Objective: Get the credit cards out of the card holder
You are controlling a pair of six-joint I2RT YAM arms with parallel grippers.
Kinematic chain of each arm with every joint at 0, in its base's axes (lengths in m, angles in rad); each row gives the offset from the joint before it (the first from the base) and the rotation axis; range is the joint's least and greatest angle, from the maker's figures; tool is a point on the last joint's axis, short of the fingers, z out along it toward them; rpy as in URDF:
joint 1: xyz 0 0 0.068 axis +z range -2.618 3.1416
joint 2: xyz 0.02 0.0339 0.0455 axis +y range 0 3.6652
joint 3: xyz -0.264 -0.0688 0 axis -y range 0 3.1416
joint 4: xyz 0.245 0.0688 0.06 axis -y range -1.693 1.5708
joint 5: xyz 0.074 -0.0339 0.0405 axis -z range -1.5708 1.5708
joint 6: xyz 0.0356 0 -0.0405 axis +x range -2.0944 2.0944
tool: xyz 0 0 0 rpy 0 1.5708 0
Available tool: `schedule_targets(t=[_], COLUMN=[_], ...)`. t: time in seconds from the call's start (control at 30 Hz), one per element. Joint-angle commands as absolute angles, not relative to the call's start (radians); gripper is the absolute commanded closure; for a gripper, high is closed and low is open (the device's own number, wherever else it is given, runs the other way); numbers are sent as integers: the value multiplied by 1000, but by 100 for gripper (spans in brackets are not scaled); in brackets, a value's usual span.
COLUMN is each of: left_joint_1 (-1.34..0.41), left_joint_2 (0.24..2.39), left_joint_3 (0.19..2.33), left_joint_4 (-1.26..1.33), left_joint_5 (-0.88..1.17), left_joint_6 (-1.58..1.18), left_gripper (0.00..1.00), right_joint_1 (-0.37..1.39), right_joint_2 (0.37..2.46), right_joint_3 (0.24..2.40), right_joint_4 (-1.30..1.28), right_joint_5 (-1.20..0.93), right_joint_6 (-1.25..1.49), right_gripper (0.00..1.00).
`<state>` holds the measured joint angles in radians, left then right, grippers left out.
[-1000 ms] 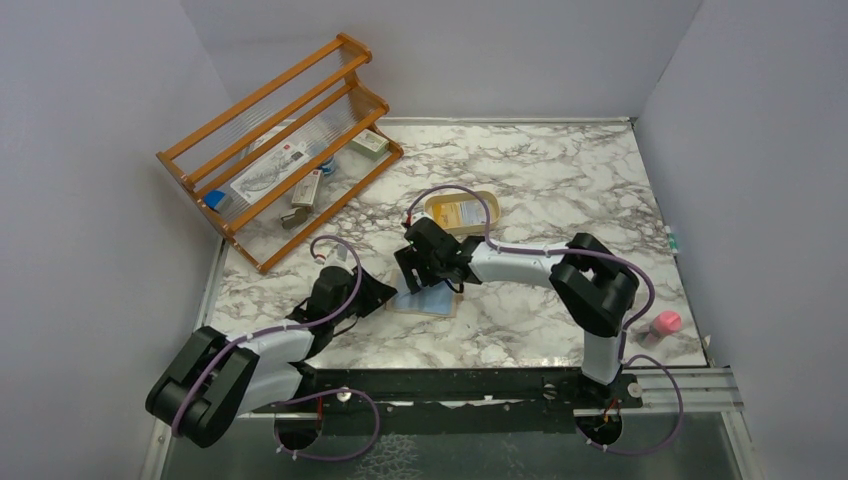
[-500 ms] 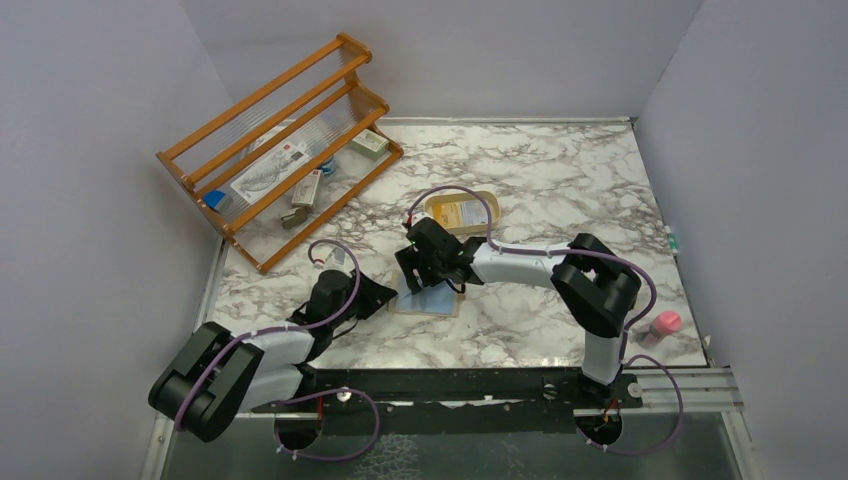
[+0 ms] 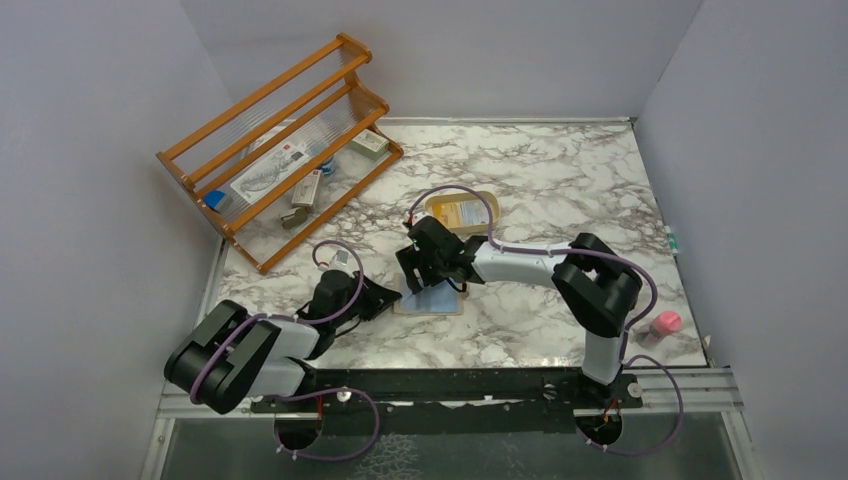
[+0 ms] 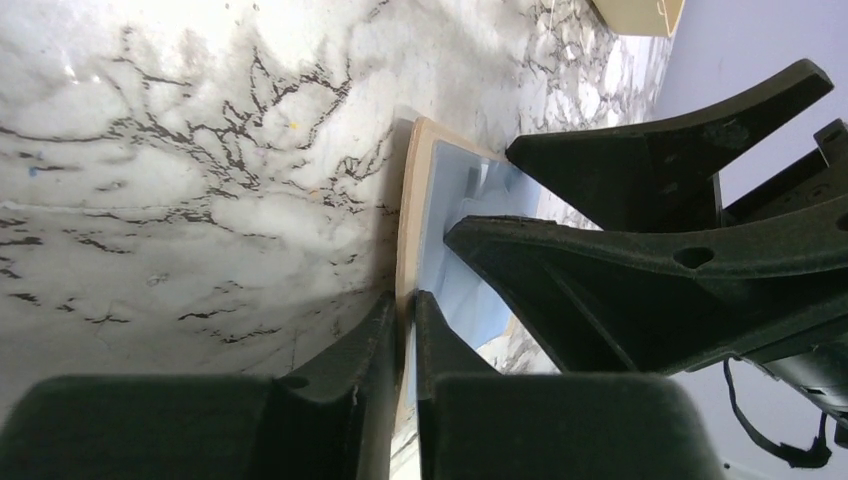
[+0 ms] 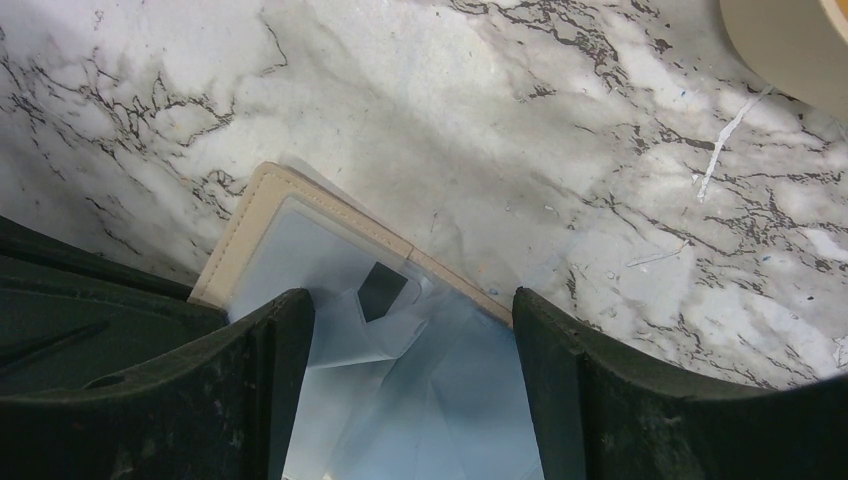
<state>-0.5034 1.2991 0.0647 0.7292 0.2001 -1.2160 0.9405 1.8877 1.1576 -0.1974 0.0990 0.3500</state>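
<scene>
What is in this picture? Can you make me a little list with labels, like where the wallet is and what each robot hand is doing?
card holder: lying open on the marble table, light blue inside facing up
left gripper: shut on the card holder's tan edge
right gripper: open, one finger on each side of the blue inside
tray: cream, behind the card holder, with a yellow-orange card in it
rack: wooden, at the far left

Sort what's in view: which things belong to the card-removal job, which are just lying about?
Job: card holder, open, edge pinched by left gripper; right gripper open over it; yellow card in cream tray.
Lying about: wooden rack; pink object at table's right edge.
</scene>
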Motion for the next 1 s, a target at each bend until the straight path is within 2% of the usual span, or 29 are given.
schedule_targets(t=[0.0,0.03,0.3,0.6,0.97], left_joint_1=[-503,-503,-503,-503,-503], left_joint_2=[1308,1306,1281,1242,1212], left_joint_3=[64,64,65,102,65], left_joint_4=[841,841,831,693,631], left_joint_5=[237,234,203,147,78], left_joint_6=[-1248,-1249,-1228,-1151,-1171], left_gripper=[95,100,100,100,100], right_joint_1=[936,936,922,916,909], right_joint_2=[1958,1958,1910,1791,1628], right_joint_3=[1085,1083,1065,999,1016], right_joint_4=[-322,-321,-343,-414,-630], right_joint_5=[34,33,25,58,303], right_joint_6=[365,365,356,331,308], right_gripper=[22,22,22,21,12])
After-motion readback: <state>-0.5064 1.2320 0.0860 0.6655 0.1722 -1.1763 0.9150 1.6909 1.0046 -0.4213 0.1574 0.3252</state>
